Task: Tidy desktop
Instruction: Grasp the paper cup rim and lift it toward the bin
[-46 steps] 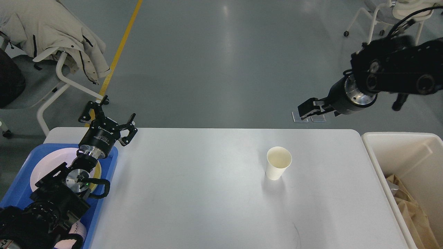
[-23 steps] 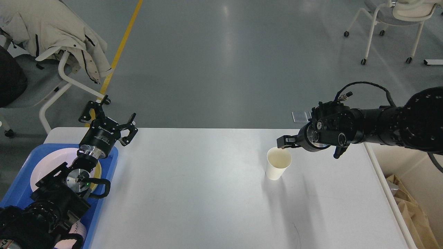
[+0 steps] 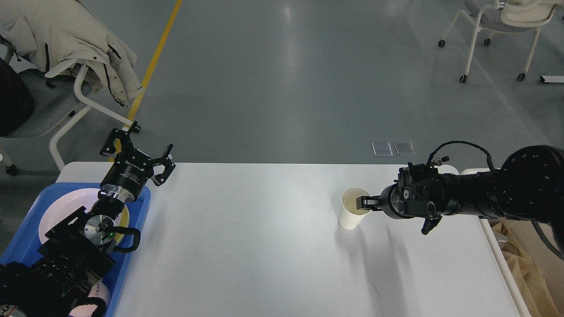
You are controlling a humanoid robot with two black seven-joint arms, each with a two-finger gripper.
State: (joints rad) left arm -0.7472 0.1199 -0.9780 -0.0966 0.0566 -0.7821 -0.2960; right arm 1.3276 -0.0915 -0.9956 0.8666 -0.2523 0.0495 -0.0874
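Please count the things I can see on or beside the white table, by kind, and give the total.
Paper cup: 1
Blue tray: 1
White plate in the tray: 1
Cream bin: 1
Chairs on the floor: 2
Total: 6

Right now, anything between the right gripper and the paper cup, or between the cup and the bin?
Nothing visible. The right gripper is already at the paper cup rim. The desktop between cup and cream bin is bare; only the right arm spans it.
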